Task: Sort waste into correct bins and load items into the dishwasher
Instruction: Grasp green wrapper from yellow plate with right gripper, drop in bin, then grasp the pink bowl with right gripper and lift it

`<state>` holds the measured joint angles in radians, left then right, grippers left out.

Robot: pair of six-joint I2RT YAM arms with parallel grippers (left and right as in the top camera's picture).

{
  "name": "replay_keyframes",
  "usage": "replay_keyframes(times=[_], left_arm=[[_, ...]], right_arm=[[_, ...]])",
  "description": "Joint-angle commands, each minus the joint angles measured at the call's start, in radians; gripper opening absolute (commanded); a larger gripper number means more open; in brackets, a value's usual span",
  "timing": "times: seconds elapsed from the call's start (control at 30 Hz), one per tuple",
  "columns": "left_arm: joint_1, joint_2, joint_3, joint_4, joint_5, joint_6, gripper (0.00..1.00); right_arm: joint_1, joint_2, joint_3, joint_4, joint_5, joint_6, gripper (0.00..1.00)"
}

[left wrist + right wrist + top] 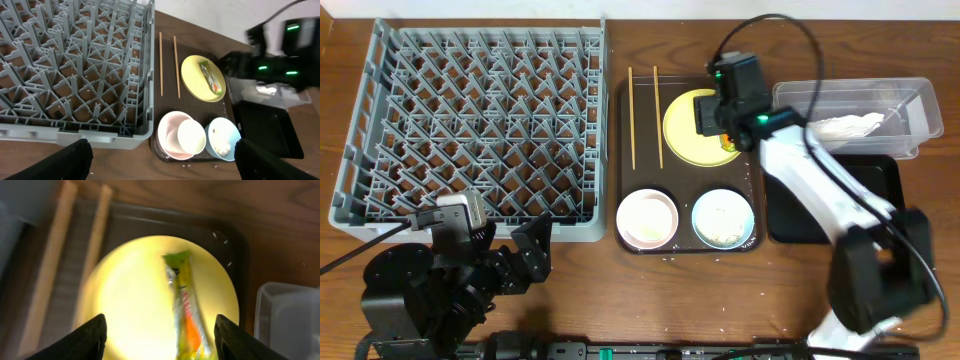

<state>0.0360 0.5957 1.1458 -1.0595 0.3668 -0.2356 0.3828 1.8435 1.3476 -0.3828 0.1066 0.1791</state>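
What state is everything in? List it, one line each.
Dish rack: unloaded.
Yellow plate: sachet wrapper on it.
Chopsticks: parallel on brown tray.
Cream bowl: upright, white cup inside.
Light-blue bowl: holds rice scraps.
Clear tub: holds crumpled napkin.
Black tray: visible part bare.
Left pincer: open.
Right pincer: open above plate.

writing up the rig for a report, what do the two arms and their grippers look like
The left arm is all black, with a pale grey box at its wrist and a black cable running off it. The right arm has white links between black joints, green lights on its black wrist, and a looping black cable. The left gripper and right gripper each have two dark, blunt fingers.
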Motion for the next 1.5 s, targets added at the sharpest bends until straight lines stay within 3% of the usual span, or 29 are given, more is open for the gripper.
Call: replay_keyframes(times=[0.0,0.2,0.23,0.27,0.3,0.47,0.73,0.97,1.1,1.13,1.2,1.23,1.27,1.47], left_arm=[[-0.004,-0.002,0.004,-0.002,-0.002,0.006,0.92],[-0.004,-0.002,0.004,-0.002,-0.002,0.006,0.92],[-0.004,-0.002,0.004,-0.002,-0.002,0.006,0.92],[-0.004,-0.002,0.004,-0.002,-0.002,0.006,0.92],[-0.004,-0.002,0.004,-0.002,-0.002,0.006,0.92],[-0.004,-0.002,0.004,-0.002,-0.002,0.006,0.92],[-0.004,-0.002,0.004,-0.002,-0.002,0.006,0.92],[-0.004,-0.002,0.004,-0.002,-0.002,0.006,0.92],[-0.004,-0.002,0.004,-0.002,-0.002,0.006,0.92],[-0.004,-0.002,0.004,-0.002,-0.002,0.006,0.92],[-0.004,-0.002,0.004,-0.002,-0.002,0.006,0.92],[-0.004,-0.002,0.004,-0.002,-0.002,0.006,0.92],[-0.004,-0.002,0.004,-0.002,-0.002,0.006,0.92],[-0.004,-0.002,0.004,-0.002,-0.002,0.006,0.92]], right_arm=[[-0.005,0.124,0.0,0.072,0.126,-0.092,0.63],[-0.018,0.278,0.0,0.16,0.125,-0.091,0.53],[-0.02,0.294,0.0,0.158,0.126,-0.091,0.42],[-0.022,0.299,0.001,0.147,0.132,-0.09,0.08],[-0.023,0.288,0.001,0.141,0.128,-0.084,0.01],[-0.027,0.15,0.001,0.097,0.129,0.029,0.01],[-0.181,-0.17,0.001,-0.07,0.066,0.427,0.01],[-0.404,-0.137,-0.002,-0.187,0.007,0.66,0.01],[-0.465,-0.083,-0.002,-0.156,-0.028,0.695,0.01],[-0.477,-0.071,-0.002,-0.148,-0.081,0.696,0.15],[-0.482,-0.073,-0.002,-0.147,-0.156,0.695,0.6],[-0.482,-0.08,-0.002,-0.146,-0.183,0.695,0.74],[-0.48,-0.087,-0.002,-0.144,-0.198,0.695,0.8],[-0.441,-0.204,-0.002,-0.156,-0.25,0.6,0.79]])
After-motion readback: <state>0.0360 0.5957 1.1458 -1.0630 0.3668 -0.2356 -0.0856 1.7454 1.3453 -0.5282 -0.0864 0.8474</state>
